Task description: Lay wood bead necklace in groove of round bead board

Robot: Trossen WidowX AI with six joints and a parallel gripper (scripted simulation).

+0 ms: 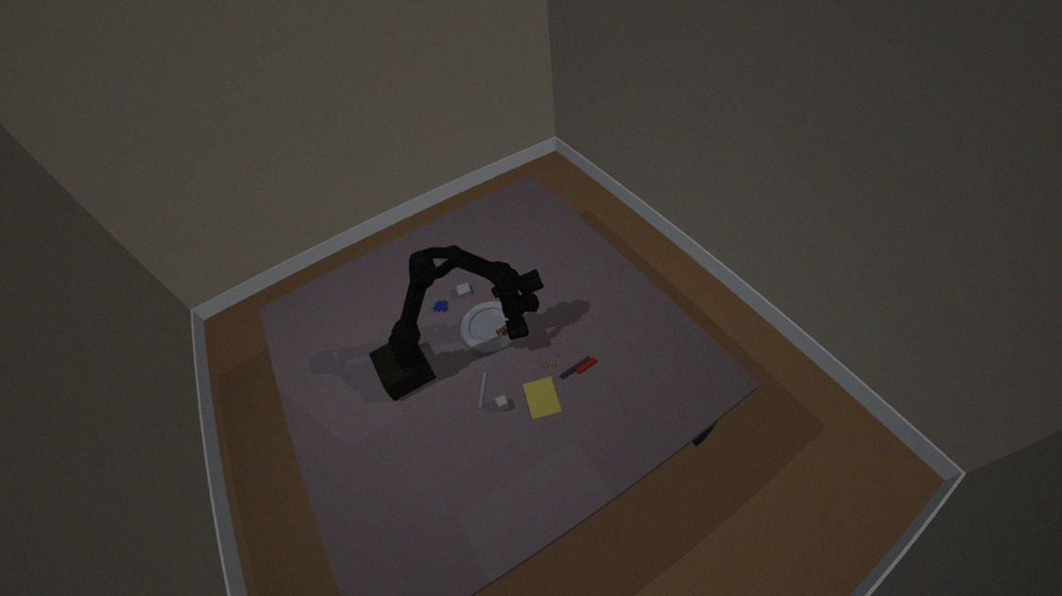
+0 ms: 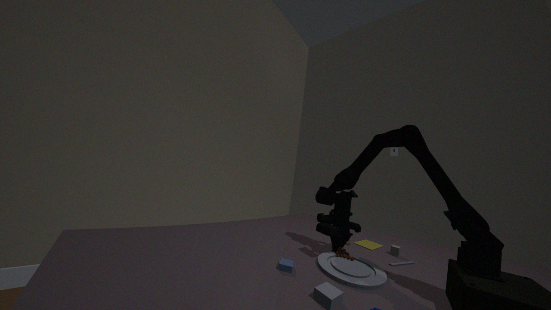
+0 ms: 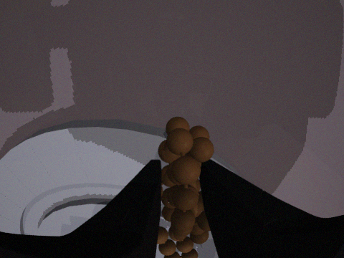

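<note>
The wood bead necklace is a bunched bundle of brown beads over the edge of the round bead board. The board is pale, with a ring groove partly seen at the left in the wrist view. My gripper points down at the board's edge and is shut on the necklace, with strands squeezed between the fingers. Several beads stick out past the fingertips. The lower part of the bundle runs back between the fingers over the board. In the top view the fingertips are hidden.
A white block, a blue block and blue beads lie near the board. Elsewhere are a yellow pad, a pale cube, a grey bar, small orange pieces and a red marker-like object.
</note>
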